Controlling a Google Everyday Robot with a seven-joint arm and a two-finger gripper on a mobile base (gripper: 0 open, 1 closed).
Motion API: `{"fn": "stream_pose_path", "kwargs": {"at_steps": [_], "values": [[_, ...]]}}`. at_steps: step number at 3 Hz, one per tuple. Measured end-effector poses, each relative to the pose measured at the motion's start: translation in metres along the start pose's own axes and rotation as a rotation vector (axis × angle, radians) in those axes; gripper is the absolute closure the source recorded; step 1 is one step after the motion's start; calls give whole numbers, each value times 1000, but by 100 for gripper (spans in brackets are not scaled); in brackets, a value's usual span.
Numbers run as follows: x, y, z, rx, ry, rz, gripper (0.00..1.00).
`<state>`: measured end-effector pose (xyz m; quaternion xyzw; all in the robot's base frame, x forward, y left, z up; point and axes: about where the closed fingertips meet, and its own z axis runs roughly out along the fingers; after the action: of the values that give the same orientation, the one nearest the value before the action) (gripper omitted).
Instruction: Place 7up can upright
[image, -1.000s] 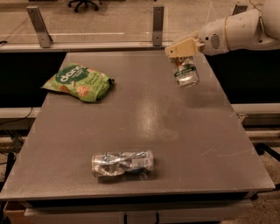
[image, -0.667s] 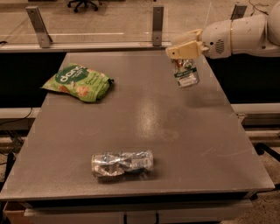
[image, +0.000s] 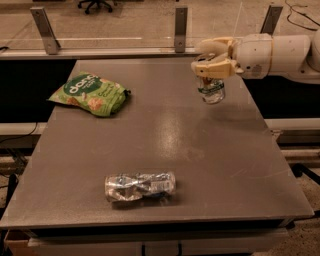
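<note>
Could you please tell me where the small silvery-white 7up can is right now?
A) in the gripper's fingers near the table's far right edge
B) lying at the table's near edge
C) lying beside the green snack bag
A: the small silvery-white aluminium 7up can hangs from the gripper, whose fingers clasp its top, at the far right of the grey table.

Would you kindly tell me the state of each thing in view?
Small silvery-white aluminium 7up can: near upright, gripped at its top.
Gripper: at far right of grey table, jaws shut on can.
Other silver can: lying on its side.
Flat green snack bag: lying flat.
</note>
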<state>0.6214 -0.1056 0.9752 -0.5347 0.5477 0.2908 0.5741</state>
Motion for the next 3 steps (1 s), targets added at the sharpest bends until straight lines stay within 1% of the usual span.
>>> {"fn": "stream_pose_path", "kwargs": {"at_steps": [1, 2, 3], "values": [[-2, 11, -4, -20, -100, -109, 100], [2, 17, -8, -27, -169, -138, 100], [12, 19, -13, -35, -209, -112, 82]]}}
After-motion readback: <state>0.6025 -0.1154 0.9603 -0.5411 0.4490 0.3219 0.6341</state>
